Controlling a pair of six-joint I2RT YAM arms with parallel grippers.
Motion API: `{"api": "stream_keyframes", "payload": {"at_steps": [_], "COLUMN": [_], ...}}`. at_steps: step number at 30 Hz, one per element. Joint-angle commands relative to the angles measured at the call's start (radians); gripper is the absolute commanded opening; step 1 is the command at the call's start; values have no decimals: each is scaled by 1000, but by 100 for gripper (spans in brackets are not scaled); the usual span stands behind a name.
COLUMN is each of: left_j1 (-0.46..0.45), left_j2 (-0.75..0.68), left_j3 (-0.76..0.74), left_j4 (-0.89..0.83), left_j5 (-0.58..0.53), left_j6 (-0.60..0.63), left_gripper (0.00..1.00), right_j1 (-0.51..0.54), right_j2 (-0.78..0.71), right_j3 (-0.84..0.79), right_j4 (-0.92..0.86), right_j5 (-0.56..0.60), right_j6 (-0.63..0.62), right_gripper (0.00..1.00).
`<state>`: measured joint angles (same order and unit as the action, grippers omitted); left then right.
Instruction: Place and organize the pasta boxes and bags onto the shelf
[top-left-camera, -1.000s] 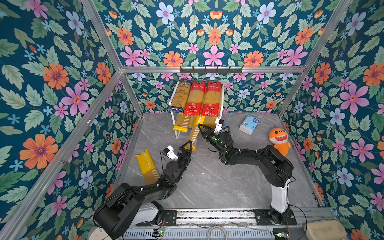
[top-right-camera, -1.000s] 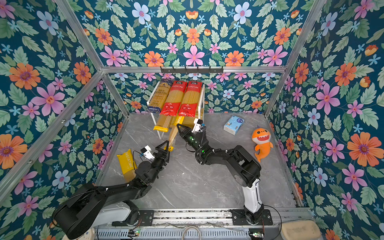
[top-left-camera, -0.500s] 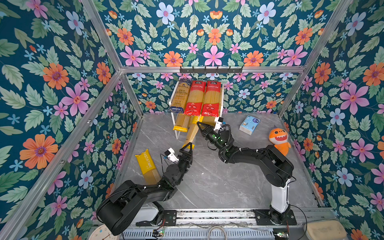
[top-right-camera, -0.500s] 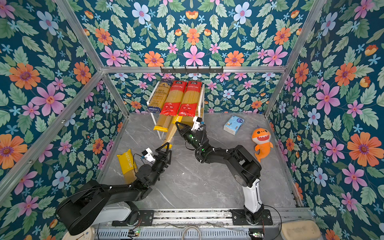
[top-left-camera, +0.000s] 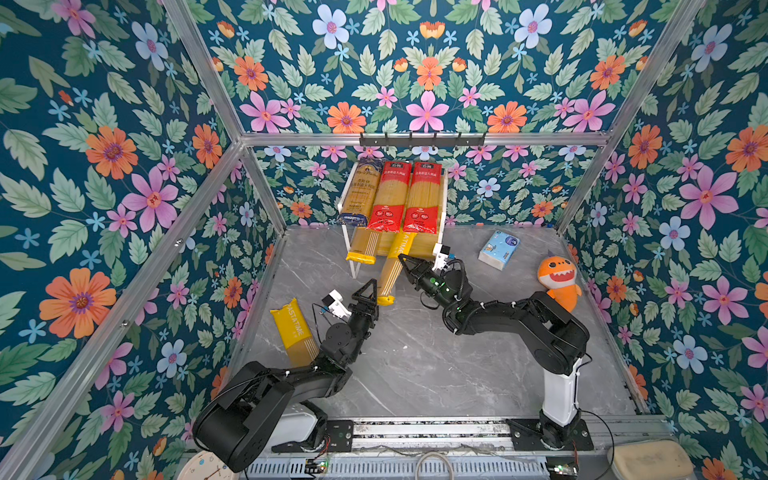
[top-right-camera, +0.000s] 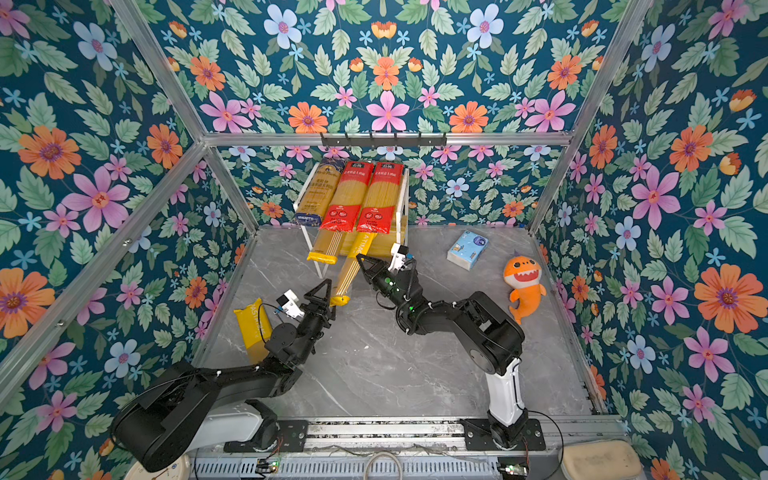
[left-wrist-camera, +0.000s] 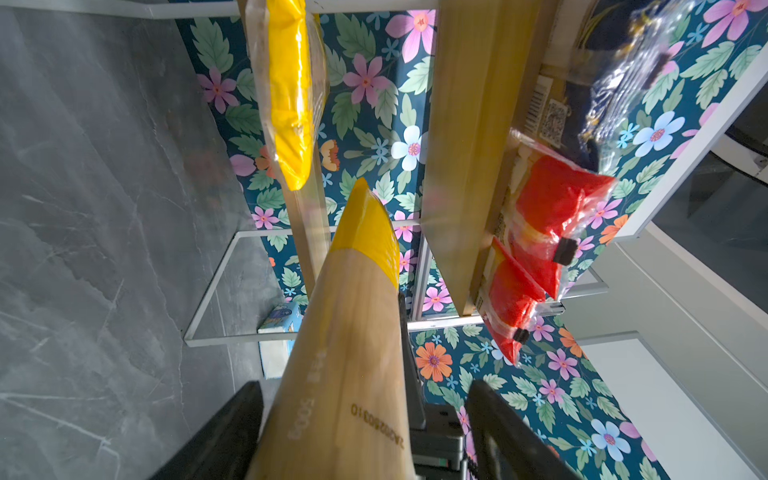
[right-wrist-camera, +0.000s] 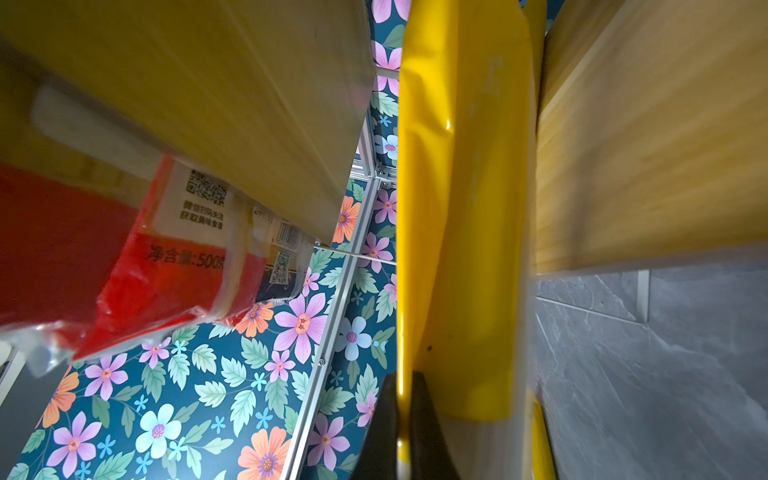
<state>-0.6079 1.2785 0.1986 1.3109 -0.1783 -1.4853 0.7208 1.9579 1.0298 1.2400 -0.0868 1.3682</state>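
Right claw (top-left-camera: 402, 258): jaws together, pinching the side film of a long flat yellow spaghetti pack with a clear window (top-left-camera: 390, 275), on its upper half. Left claw (top-left-camera: 373, 291): jaws apart, straddling the same pack's lower end without clamping it; the left wrist view shows a gap beside one finger.

The pack slants. Its printed top lies between the two boards of the small two-tier rack of yellowish wood and thin white frame (top-left-camera: 444, 195), and its lower end is well above the grey marble-look table (top-left-camera: 415, 365).

Handling, as judged: light; stiff along the strands but brittle under bending. The glossy film is probably slippery, so a hold across the width near mid-length, or support at both ends, suits it best.

Rack contents:
- Upper board: a dark navy spaghetti pack (top-left-camera: 360, 191), a red spaghetti pack (top-left-camera: 390, 195) and a second red pack (top-left-camera: 424, 193) lie side by side and fill the board.
- Lower board: a second yellow pack (top-left-camera: 365, 246) overhangs the front edge.

A third yellow pack (top-left-camera: 293, 328) lies on the table by the left wall, partly under the left arm.
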Motion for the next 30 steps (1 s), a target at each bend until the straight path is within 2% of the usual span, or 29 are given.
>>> {"api": "stream_keyframes", "payload": {"at_steps": [1,8,13,16,20,27,30], "left_j1": [-2,-12,-4,11,11,11,20], "left_j2": [7,68,148,166,179,173,154], "left_j3": [-1,-17,-14,13,36,2,-8], "left_j4": [56,111,237,251,262,289,283], "left_j5": [39,47,35,56,78,56,52], "left_j6": [-2,-42,-77,-78,-76,-68,-52], "left_gripper": [88,93,88,84,75,44,35], "right_j1": [-2,-2,8,11,6,-5,-11], "right_j2": [6,33,31,21,17,38,34], "right_j3": [33,118,123,86,45,40,29], "right_j4": [183,183,184,184,183,183,183], "right_j5": [-26,-28,-44,-45,-38,-36,-34], "right_j6": [11,-2,12,17,21,60,66], "right_gripper": [0,0,0,0,0,0,0]}}
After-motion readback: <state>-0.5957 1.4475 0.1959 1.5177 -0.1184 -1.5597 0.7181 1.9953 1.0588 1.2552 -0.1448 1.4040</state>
